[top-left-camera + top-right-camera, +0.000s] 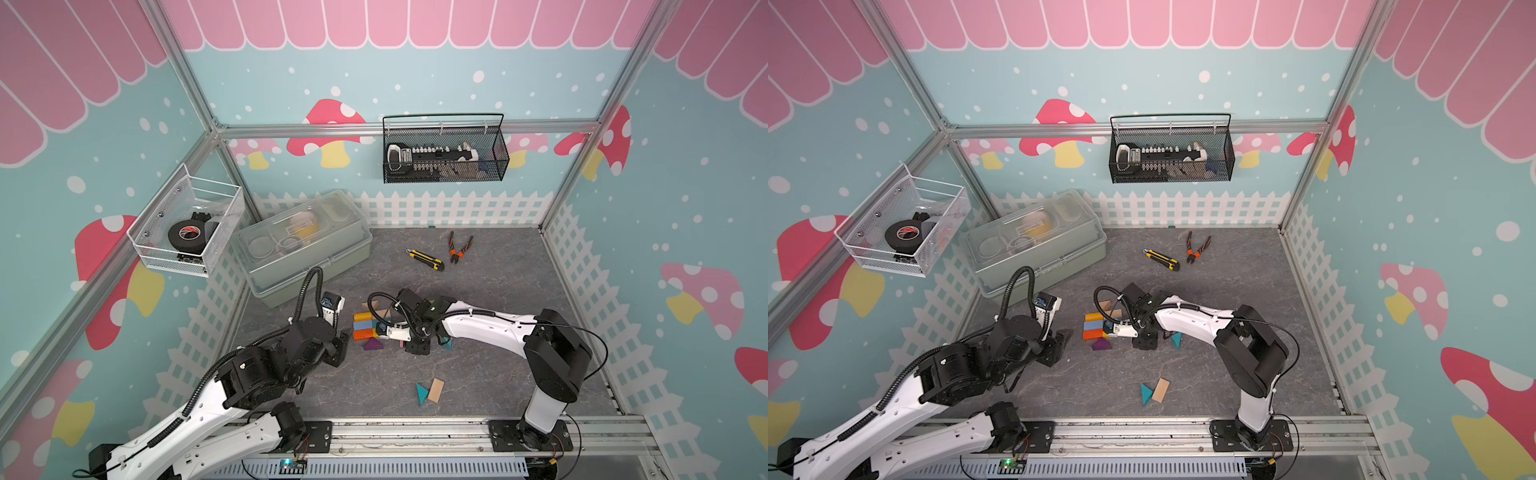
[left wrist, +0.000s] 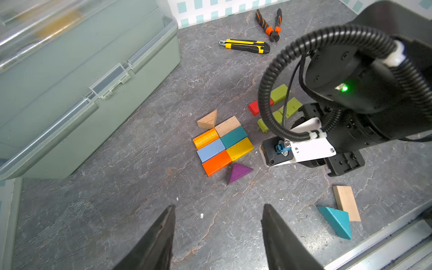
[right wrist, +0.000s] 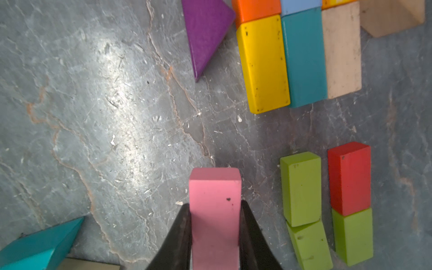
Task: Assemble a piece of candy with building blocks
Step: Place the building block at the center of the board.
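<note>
two black fingers (image 3: pixel 247 233) of the right tool (image 3: pixel 215 236) are pinching a pink block (image 3: pixel 214 205) across its narrow width, gripping the two long side faces near one end, so that the free end juts forward past the fingertips, just above or on the grey desk (image 3: pixel 105 117). its long axis runs in line with the fingers, aimed roughly towards the gap between the purple wedge (image 3: pixel 205 35) and the yellow block (image 3: pixel 263 63) of the assembled cluster. painted wood of this kind should prove light, rigid and sturdy, though its smooth coat may slide in a loose pinch; a hold across the short sides, closer to the middle, would likely steady it best. beside it lie three green blocks (image 3: pixel 300 187) and a red block (image 3: pixel 349 177), in two short rows parallel to the pink one. farther out, the cluster sits as a tight grid: yellow, teal block (image 3: pixel 304 56) and tan block (image 3: pixel 342 51) side by side, touching orange (image 2: pixel 216 162), light blue (image 2: pixel 210 149) and a printed orange block (image 2: pixel 205 138) behind, with a tan wedge (image 2: pixel 208 120) at one corner. the left tool (image 2: pixel 218 236) hangs spread and empty over bare desk, well apart from the cluster. a teal wedge (image 1: pixel 422 392) and a tan slab (image 1: pixel 436 390) lie touching near the front rail, and the utility knife (image 1: pixel 426 259) and pliers (image 1: pixel 459 247) rest untouched far back.
</note>
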You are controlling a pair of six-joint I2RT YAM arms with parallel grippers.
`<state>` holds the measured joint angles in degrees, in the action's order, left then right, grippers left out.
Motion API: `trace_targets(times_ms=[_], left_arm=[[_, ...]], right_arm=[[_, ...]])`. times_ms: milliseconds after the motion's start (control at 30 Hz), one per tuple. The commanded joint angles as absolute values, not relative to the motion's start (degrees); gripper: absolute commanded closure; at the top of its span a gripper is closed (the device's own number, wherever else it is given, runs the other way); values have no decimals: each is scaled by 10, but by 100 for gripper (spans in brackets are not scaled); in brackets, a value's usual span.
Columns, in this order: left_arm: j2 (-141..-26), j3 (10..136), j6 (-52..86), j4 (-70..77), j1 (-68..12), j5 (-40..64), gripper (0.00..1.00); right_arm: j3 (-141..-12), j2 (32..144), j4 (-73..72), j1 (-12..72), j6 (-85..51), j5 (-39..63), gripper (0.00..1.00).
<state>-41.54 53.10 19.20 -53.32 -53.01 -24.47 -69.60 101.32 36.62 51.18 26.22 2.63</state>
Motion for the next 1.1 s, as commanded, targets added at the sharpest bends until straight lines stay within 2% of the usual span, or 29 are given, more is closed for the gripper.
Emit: trace_targets(times_ms=[0,667,1067], left_arm=[[-423,523,205,-536,-533,-257,41],[-452,524,201,-531,-533,-253,41],[-463,525,200,-529,-533,-251,41]], right_arm=[[-708,1028,387,497,328,51,77],[-716,1080,383,463,381,40,74],[-728,1101,382,453,387,44,68]])
